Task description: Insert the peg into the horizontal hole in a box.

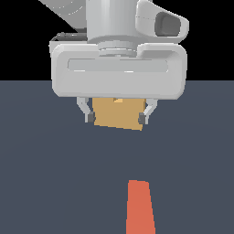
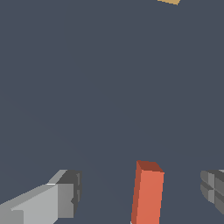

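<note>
Peg (image 1: 139,208) lies flat on the dark slate-blue tabletop (image 1: 50,173), its orange-red part showing at the near edge of the exterior view and running out of the picture below; its pale end is not in view in either picture. The jaws (image 1: 116,115) hang spread wide above the tabletop, holding nothing, with the broad pale grey hand body above them and the arm rising out of the top of the picture. In the exterior view the peg sits well apart from the jaws, nearer the camera and a little toward the exterior view's right of their midline.

In the wrist view the orange-red bar (image 2: 148,197) appears between the two grey fingers (image 2: 65,194), touching neither, closer to the finger at the picture's far edge than to the other. Its darker square end face points away from the camera toward the open tabletop. How far above the peg the fingertips hang cannot be told.

The box (image 1: 117,113) is a tan block standing on the tabletop behind the jaws in the exterior view, framed between the two fingers and partly covered by the hand body. Only a small corner of it (image 2: 169,1) shows in the wrist view, far beyond the peg. Its hole is hidden in the wrist view, and only a small part of it shows in the exterior view.
</note>
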Motion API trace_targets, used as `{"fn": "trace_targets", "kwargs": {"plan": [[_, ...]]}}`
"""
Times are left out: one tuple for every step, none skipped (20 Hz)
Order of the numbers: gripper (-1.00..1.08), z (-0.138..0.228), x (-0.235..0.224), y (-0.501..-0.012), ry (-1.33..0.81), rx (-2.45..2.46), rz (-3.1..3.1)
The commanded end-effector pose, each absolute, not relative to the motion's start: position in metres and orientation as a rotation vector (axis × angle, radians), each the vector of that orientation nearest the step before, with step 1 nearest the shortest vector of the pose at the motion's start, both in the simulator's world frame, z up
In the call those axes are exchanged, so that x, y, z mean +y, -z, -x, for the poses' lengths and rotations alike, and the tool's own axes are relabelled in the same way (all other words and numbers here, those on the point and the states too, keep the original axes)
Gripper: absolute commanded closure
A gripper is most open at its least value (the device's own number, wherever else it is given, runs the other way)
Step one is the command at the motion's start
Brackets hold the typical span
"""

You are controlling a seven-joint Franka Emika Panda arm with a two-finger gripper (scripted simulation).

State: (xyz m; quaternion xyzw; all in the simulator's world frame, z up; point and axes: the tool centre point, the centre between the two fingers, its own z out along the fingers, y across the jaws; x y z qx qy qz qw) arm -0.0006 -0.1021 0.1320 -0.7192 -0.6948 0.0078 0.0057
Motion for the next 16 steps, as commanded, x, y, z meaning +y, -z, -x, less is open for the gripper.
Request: {"fn": "trace_targets", "kwargs": {"plan": [[-0.92, -0.002, -0.134, -0.121, -0.022, -2.158, 2.271], [-0.92, -0.003, -0.147, -0.117, -0.021, -2.152, 2.278], [-0.92, -0.004, -0.160, -0.112, -0.019, -2.145, 2.286], [-0.92, -0.005, -0.174, -0.108, -0.018, -2.138, 2.293], [-0.92, -0.006, -0.187, -0.104, -0.016, -2.131, 2.301], [-0.92, -0.007, -0.200, -0.099, -0.014, -2.124, 2.308], [-0.92, -0.008, -0.212, -0.095, -0.013, -2.117, 2.316], [-0.92, -0.009, -0.224, -0.091, -0.011, -2.111, 2.322], [-0.92, -0.010, -0.234, -0.088, -0.010, -2.105, 2.328], [-0.92, -0.010, -0.244, -0.084, -0.008, -2.100, 2.334], [-0.92, -0.011, -0.253, -0.082, -0.007, -2.095, 2.338], [-0.92, -0.012, -0.260, -0.079, -0.006, -2.091, 2.343], [-0.92, -0.012, -0.267, -0.077, -0.005, -2.087, 2.347], [-0.92, -0.013, -0.273, -0.075, -0.004, -2.083, 2.350], [-0.92, -0.013, -0.278, -0.073, -0.003, -2.080, 2.353], [-0.92, -0.013, -0.283, -0.072, -0.002, -2.078, 2.356]]}}
